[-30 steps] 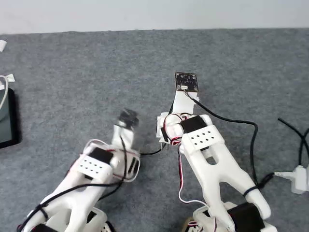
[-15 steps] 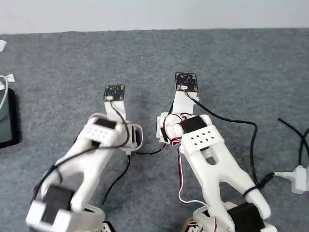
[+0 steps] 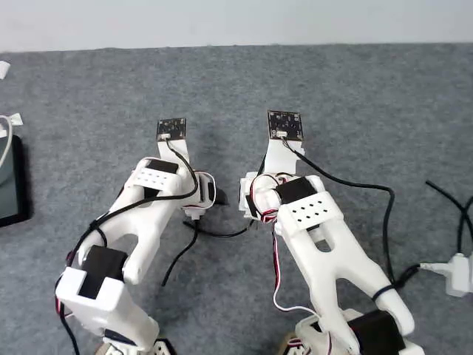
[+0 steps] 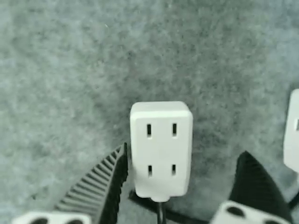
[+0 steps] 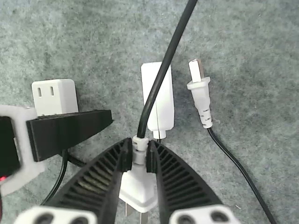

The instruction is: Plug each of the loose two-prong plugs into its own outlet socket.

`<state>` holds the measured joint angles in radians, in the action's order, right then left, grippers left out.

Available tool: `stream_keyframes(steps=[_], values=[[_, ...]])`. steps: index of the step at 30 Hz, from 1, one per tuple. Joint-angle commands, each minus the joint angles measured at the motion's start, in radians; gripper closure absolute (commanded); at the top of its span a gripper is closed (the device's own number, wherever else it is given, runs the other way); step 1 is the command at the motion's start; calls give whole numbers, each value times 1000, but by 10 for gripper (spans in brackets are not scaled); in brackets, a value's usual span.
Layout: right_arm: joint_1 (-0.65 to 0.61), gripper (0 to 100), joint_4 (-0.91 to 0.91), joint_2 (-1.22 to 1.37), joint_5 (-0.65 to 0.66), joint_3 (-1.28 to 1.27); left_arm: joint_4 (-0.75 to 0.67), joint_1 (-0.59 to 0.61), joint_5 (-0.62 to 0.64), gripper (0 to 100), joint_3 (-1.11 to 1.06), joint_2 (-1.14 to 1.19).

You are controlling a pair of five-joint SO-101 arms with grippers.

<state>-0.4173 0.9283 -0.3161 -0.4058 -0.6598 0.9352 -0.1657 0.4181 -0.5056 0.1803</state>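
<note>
A white outlet block with two pairs of slots lies face up on the grey carpet. My left gripper is open around it, one finger on each side. My right gripper is shut on a white plug at its black cord's collar, prongs pointing back toward the wrist. Just beyond it a second white outlet block lies on its side under that cord. A loose white two-prong plug with a black cord lies beside it. The left arm's outlet block lies off to the other side.
Both arms stand side by side over the grey carpet. A white adapter with black cords lies at the right edge. A dark flat device lies at the left edge. A black cord trails between the arms.
The left arm has unfolded and stretched forward, its wrist moving away from the base and slightly right. The right arm has not moved.
</note>
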Motion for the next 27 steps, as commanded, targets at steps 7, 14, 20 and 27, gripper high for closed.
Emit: stream_keyframes(steps=[7, 14, 20, 27], values=[[2, 991, 4, -1, 11, 61, 193, 121, -178, 688, 5, -296], [-93, 991, 191, 13, 123, 55, 221, 295, -376, 688, -375, -706], [-67, 990, 183, 56, 230, -72, 221, 477, -508, 688, -647, -971], [-42, 879, 111, 137, 273, -94, 218, 565, -540, 688, -769, -1157]])
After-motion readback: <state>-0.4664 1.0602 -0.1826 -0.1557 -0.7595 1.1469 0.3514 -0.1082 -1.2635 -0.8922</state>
